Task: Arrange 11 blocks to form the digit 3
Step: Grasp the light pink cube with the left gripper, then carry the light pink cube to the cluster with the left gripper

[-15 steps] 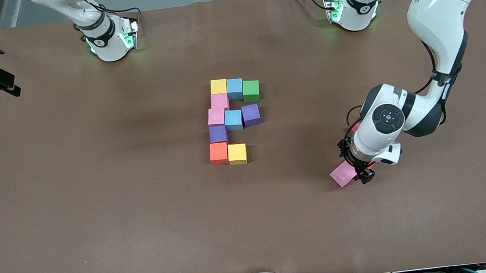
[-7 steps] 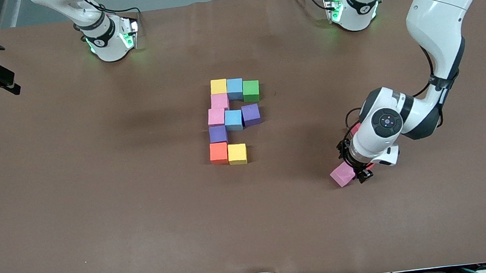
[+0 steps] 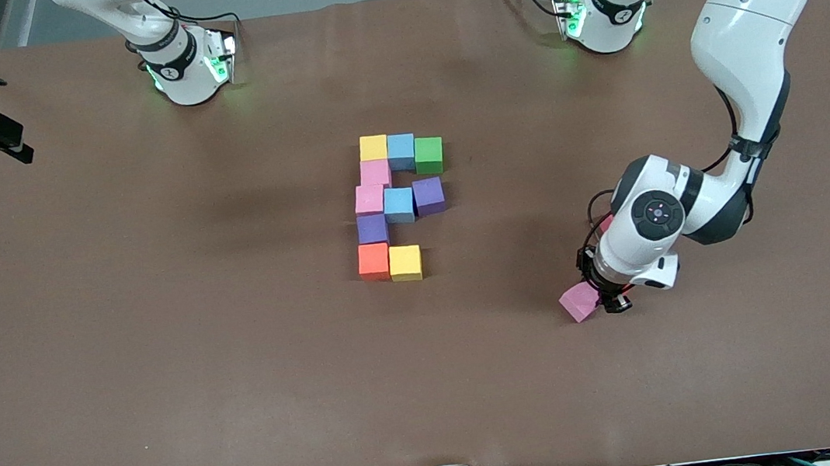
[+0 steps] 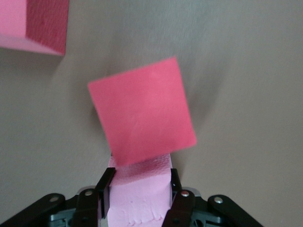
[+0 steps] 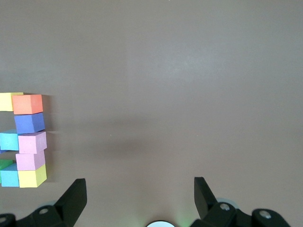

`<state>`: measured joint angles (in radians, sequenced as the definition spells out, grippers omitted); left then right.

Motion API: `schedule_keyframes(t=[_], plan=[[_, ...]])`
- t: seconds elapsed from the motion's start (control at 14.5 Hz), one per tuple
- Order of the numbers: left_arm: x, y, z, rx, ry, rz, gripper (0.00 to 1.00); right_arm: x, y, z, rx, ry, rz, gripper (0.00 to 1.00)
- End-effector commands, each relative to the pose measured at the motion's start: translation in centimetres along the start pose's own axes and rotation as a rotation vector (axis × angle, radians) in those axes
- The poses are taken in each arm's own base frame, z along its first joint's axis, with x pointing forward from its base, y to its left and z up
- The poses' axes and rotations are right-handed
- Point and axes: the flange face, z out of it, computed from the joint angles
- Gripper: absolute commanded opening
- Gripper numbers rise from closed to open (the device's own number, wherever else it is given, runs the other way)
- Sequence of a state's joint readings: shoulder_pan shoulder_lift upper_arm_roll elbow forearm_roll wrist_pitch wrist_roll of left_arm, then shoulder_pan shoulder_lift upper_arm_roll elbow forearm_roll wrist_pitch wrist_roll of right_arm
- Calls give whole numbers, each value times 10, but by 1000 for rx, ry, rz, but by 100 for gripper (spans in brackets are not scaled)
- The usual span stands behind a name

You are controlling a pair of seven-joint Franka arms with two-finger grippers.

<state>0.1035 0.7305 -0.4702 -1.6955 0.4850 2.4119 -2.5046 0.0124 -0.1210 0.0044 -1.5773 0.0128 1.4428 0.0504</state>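
**Left tool clamped on pink cube, ten cubes in the figure**

Left tool (image 3: pixel 601 300) is sitting low toward the left arm's end of the table (image 3: pixel 165 371), nearer the front camera than the figure. Its fingers (image 4: pixel 105 185) are closing tight on the loose pink cube (image 3: pixel 578 302), pinching two opposite sides. The left wrist view is showing a red cube (image 4: pixel 142 111) just ahead of the held one and a second red cube (image 4: pixel 33 23) near it; whether they are touching each other, I cannot tell.

Right tool (image 5: pixel 139 196) is waiting with fingers spread wide and gripping nothing, over bare table at the right arm's end.

The partial digit 3 (image 3: pixel 398 205) is lying mid-table:
- Bar farthest from the front camera: yellow cube (image 3: pixel 373 148), light blue cube (image 3: pixel 401 150), green cube (image 3: pixel 429 155).
- Pink connector cube (image 3: pixel 374 173).
- Middle bar: pink cube (image 3: pixel 370 199), light blue cube (image 3: pixel 398 205), purple cube (image 3: pixel 429 195).
- Purple connector cube (image 3: pixel 372 228).
- Nearest bar: orange cube (image 3: pixel 374 261) and yellow cube (image 3: pixel 405 263) only.

Neighbouring cubes are touching.
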Motion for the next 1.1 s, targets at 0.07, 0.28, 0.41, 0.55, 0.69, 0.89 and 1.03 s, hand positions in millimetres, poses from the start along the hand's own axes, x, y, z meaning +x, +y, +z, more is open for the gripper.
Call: schedule_keyframes(t=[0.07, 0.28, 0.41, 0.55, 0.69, 0.89, 1.03], plan=[[-57, -36, -3, -20, -14, 107, 27, 5, -1, -6, -5, 11, -9, 100], [-103, -79, -8, -19, -23, 228, 27, 5, 5, -7, -19, 14, -68, 100], [-127, -106, -8, -15, -27, 313, 27, 5, 5, -7, -19, 12, -67, 100], [-149, -136, -7, -8, -31, 396, 27, 4, 6, -6, -17, 9, -61, 100], [-172, -172, -5, 0, -35, 508, 28, 4, 9, -4, -14, 5, -52, 100], [-189, -198, -1, 12, -40, 549, 28, 3, 11, -4, -7, -3, -47, 100], [-200, -198, 1, 5, -51, 555, 28, 3, 11, -3, -5, -5, -47, 100]])
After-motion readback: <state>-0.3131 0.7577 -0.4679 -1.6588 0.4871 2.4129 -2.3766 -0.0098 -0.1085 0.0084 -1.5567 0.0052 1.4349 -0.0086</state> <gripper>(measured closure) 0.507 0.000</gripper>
